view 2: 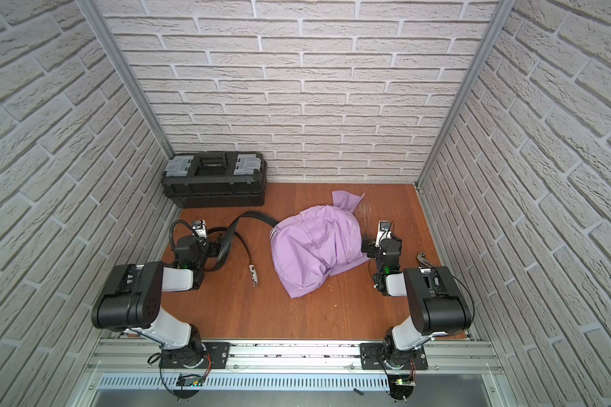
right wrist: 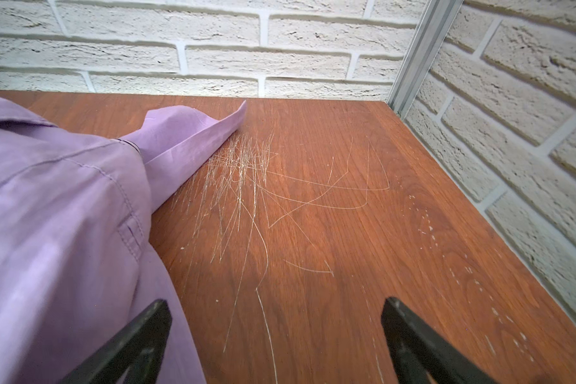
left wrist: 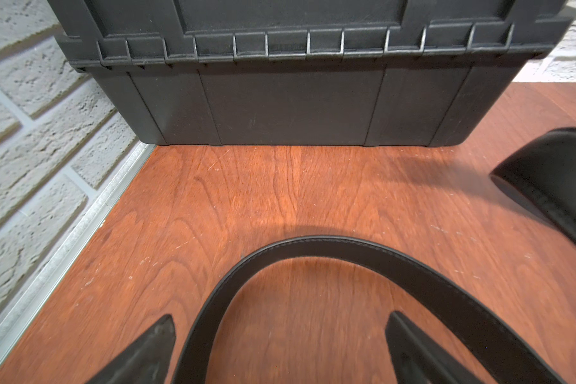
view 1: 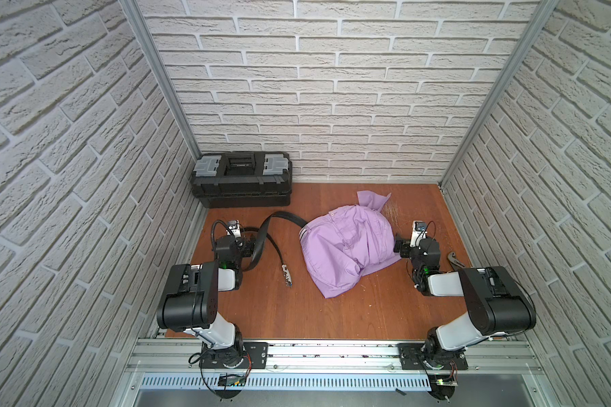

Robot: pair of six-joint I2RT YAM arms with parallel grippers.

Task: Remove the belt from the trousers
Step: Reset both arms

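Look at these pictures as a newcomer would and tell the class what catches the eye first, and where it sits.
The lilac trousers stand out first, heaped in the middle of the wooden table. Next comes the black belt, snaking from the trousers' edge past the open left gripper, its silver buckle lying on the table. A black toolbox sits in the far corner on that side.
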